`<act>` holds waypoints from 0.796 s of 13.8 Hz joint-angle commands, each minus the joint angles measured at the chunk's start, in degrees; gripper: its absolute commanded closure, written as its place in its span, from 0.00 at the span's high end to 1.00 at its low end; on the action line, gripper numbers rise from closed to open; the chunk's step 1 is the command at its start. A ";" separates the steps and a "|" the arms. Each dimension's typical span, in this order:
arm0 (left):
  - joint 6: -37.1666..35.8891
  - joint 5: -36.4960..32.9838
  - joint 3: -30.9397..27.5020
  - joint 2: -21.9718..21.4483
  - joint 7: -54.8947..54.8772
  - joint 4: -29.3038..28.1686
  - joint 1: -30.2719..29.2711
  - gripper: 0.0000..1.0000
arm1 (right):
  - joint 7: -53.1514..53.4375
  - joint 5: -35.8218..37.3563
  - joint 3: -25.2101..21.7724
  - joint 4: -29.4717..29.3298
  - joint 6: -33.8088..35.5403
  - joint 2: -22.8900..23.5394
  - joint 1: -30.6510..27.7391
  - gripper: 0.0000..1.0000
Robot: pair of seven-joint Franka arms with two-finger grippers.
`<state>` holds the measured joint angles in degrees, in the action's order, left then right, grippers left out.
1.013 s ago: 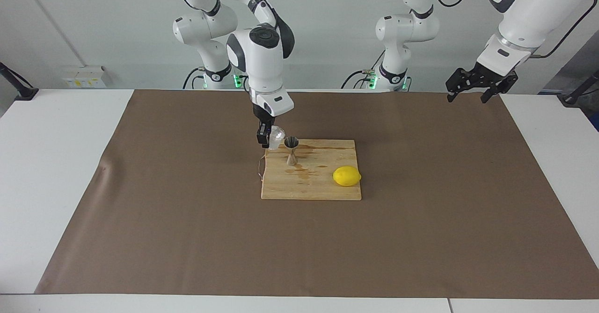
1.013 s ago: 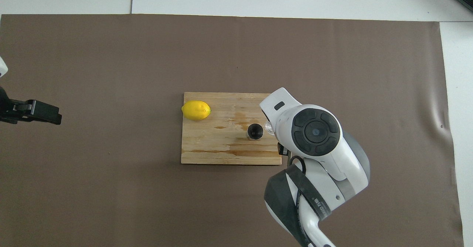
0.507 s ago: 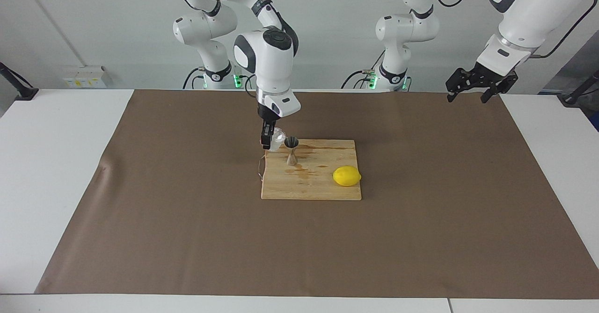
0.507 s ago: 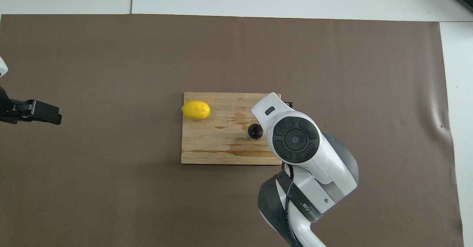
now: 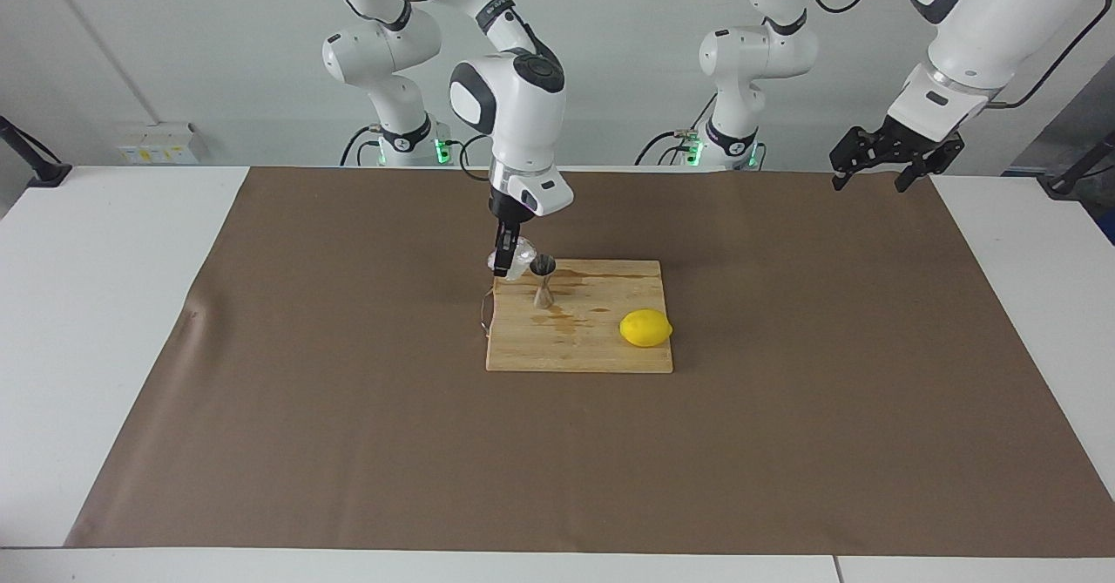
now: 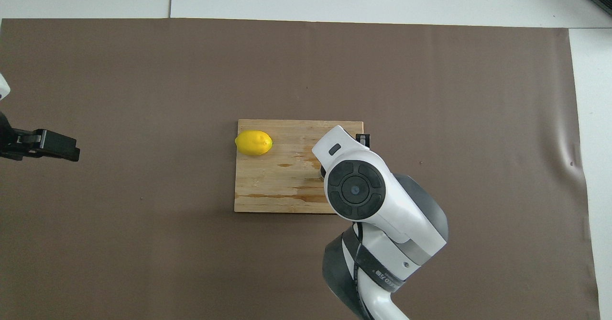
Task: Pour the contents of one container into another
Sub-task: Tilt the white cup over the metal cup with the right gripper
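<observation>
My right gripper (image 5: 508, 262) is shut on the small clear glass cup (image 5: 521, 260). It holds the cup just above the corner of the wooden board (image 5: 610, 352), close beside the rim of the silver jigger (image 5: 543, 280). The jigger stands upright on the board. In the overhead view my right arm's wrist covers the cup and the jigger, and only a fingertip (image 6: 363, 139) shows over the board's edge. I cannot tell how far the cup is tilted. My left gripper (image 5: 880, 169) waits open and empty in the air over the mat's edge at its own end of the table; it also shows in the overhead view (image 6: 48, 146).
A yellow lemon (image 5: 645, 328) lies on the board's corner farther from the robots, toward the left arm's end, also in the overhead view (image 6: 254, 142). The board (image 6: 267, 186) has wet stains. A brown mat (image 5: 784, 409) covers the table.
My right arm's wrist has swung over the board toward the jigger and now covers it from above. The cup has stayed beside the jigger's rim and sunk slightly. The left arm has not moved.
</observation>
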<state>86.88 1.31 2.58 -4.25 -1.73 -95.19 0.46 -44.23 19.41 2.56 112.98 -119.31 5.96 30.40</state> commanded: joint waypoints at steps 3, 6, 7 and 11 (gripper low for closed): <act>-0.74 -0.34 0.15 -0.93 -0.46 -0.35 -0.46 1.00 | 1.43 3.79 0.08 -2.23 1.80 1.60 0.09 0.00; -0.74 -0.34 0.15 -0.93 -0.46 -0.35 -0.46 1.00 | 1.43 6.51 0.08 -2.59 2.50 1.95 1.50 0.00; -0.74 -0.34 0.15 -0.93 -0.46 -0.35 -0.46 1.00 | 1.34 7.91 0.08 -2.67 2.77 1.95 1.59 0.00; -0.74 -0.34 0.15 -0.93 -0.46 -0.35 -0.46 1.00 | 1.43 9.33 0.08 -3.55 3.82 2.48 2.73 0.00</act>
<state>86.88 1.31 2.58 -4.26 -1.73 -95.19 0.46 -44.21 26.54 2.59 111.32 -117.32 7.39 32.83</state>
